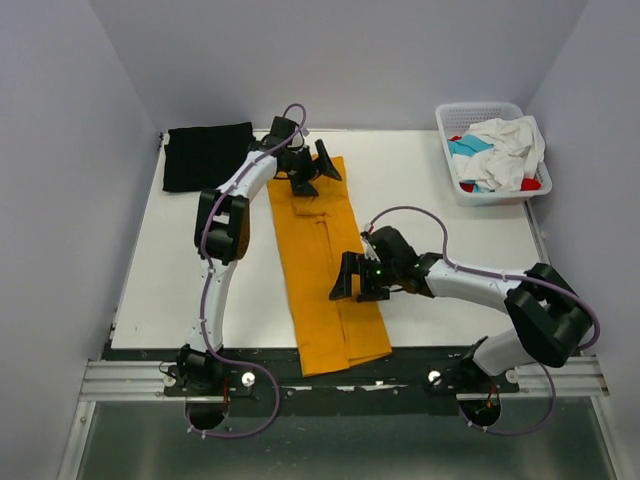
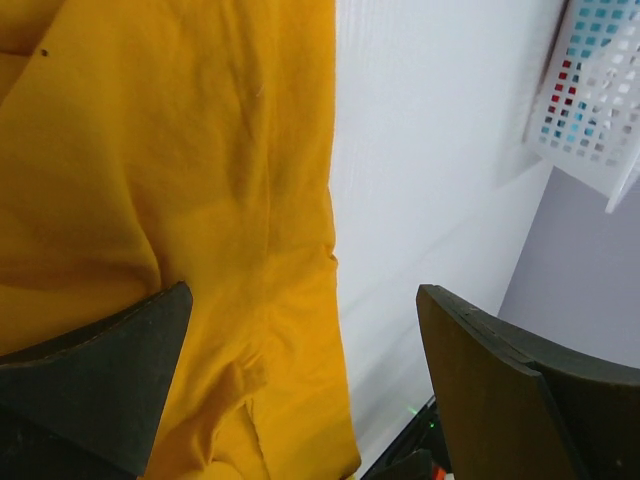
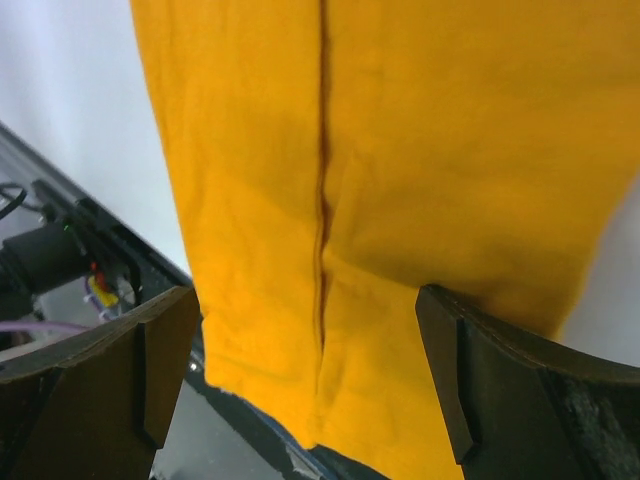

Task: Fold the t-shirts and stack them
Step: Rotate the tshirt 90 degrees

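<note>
A mustard-orange t-shirt [image 1: 322, 268] lies folded into a long narrow strip down the middle of the white table [image 1: 440, 210], its near end hanging over the front edge. My left gripper [image 1: 312, 173] is open and empty above the strip's far end; the cloth [image 2: 150, 180] fills the left half of its view. My right gripper [image 1: 358, 278] is open and empty above the strip's near half, and its view shows the cloth [image 3: 400, 130] with a lengthwise fold line. A folded black t-shirt [image 1: 207, 156] lies at the far left corner. White, teal and red shirts [image 1: 500, 152] are heaped in the basket.
A white lattice basket [image 1: 470, 190] stands at the far right corner; it also shows in the left wrist view [image 2: 595, 90]. Grey walls close in the table on three sides. A metal rail [image 1: 340, 378] with the arm bases runs along the front edge.
</note>
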Controlling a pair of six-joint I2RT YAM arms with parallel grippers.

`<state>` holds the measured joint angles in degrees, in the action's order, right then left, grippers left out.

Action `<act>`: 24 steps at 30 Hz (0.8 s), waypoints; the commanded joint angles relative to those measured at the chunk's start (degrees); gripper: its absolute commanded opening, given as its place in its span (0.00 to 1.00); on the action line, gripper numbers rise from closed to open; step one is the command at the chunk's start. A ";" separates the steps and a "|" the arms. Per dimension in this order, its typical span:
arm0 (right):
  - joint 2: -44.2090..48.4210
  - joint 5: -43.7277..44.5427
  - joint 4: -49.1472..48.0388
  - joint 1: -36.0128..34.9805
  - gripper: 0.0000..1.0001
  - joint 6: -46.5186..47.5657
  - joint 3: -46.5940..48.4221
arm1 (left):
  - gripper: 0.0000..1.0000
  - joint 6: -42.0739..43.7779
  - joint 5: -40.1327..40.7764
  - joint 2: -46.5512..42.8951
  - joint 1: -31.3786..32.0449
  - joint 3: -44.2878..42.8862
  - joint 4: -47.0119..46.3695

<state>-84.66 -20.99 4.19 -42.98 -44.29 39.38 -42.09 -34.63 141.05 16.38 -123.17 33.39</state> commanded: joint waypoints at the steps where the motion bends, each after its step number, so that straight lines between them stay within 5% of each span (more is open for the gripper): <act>1: 2.03 12.69 8.86 0.28 1.00 3.73 3.93 | 0.99 4.03 -5.98 -2.02 0.49 -1.08 0.67; 7: 2.79 23.10 5.91 0.31 1.00 3.47 8.06 | 0.99 5.44 -9.26 -8.26 0.54 -4.93 -0.72; 10: 0.82 28.84 2.28 0.40 1.00 5.49 11.68 | 0.99 7.74 -4.49 -16.29 0.58 -0.39 1.89; 14: -7.85 35.13 0.92 1.48 1.00 9.32 20.22 | 0.99 7.69 12.38 -37.99 -0.04 23.73 -3.00; 19: -23.17 29.14 -0.23 4.60 1.00 15.24 34.93 | 0.99 2.76 34.83 -61.92 -1.16 56.59 -10.31; 24: -38.91 26.51 -0.88 7.22 1.00 18.09 51.84 | 0.99 -2.77 33.14 -77.25 -1.00 80.07 -18.59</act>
<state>-114.21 6.92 4.08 -37.47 -30.76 81.21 -39.90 -7.44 67.40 15.31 -59.51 20.40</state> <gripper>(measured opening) 0.998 0.983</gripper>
